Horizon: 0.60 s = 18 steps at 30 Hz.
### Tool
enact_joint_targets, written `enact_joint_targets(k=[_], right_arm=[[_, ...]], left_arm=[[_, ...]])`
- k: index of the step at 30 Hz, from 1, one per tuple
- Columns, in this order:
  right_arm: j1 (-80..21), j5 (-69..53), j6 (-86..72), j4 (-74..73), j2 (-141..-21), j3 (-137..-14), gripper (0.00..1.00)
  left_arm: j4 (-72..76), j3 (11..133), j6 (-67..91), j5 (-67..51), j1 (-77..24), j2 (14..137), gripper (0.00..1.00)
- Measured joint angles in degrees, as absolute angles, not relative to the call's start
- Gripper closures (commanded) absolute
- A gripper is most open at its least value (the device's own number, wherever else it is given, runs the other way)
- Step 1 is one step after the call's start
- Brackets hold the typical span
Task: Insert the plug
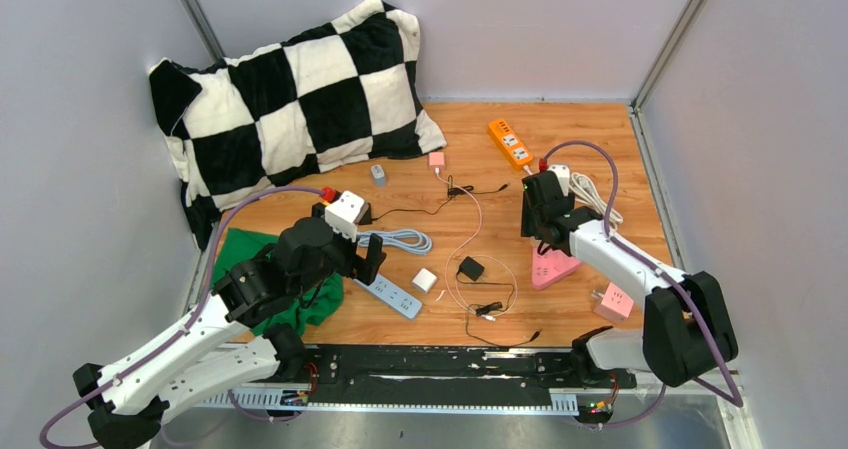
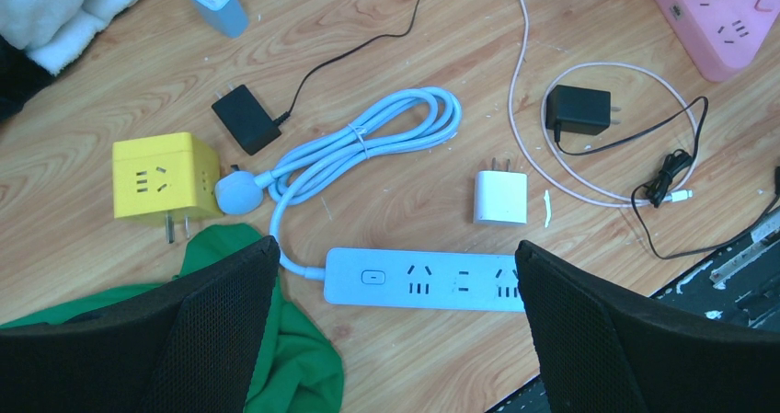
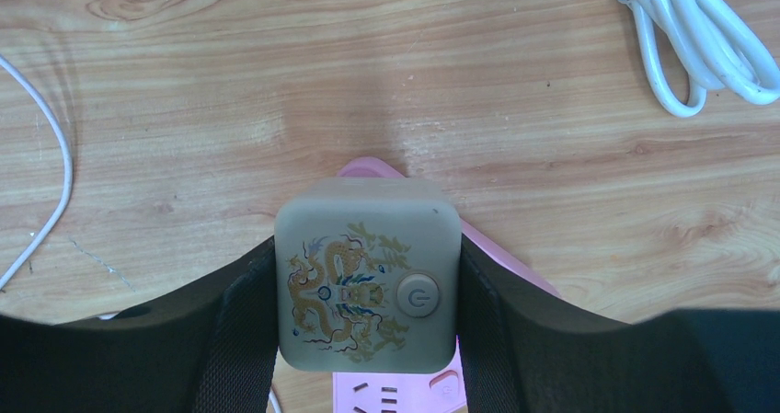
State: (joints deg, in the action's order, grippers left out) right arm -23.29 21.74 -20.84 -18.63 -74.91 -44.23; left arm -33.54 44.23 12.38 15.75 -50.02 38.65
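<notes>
Closest to us, in the right wrist view, the right claw (image 3: 368, 289) pinches an olive-grey dragon-printed cube plug (image 3: 366, 220) between its black pads (image 3: 241, 339). A round power button sits on the plug's top face. The plug hangs over one corner of a pink triangular plastic power strip (image 3: 395, 393), whose sockets show just below it. We cannot tell whether its prongs are in. The strip lies flat on the wooden counter (image 3: 184, 82), with a white coiled cable (image 3: 699, 45) well apart at the upper right.

In the left wrist view the left claw (image 2: 395, 247) is spread wide and holds nothing, above a pale blue rectangular power strip (image 2: 423, 280). Just beyond that strip we see a small white charger block (image 2: 501, 197). To the left, a yellow cube socket (image 2: 161, 176) lies beside a crumpled green cloth (image 2: 294, 367).
</notes>
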Motion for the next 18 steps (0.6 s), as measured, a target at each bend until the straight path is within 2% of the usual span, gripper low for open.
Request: enact_joint_targets(k=[18], right_arm=[[-27.05, 28.42, -25.78, -19.05, -78.61, -44.23, 1.0]], left_arm=[[-33.52, 43.9, 12.38, 15.79, -50.02, 38.13, 0.0]])
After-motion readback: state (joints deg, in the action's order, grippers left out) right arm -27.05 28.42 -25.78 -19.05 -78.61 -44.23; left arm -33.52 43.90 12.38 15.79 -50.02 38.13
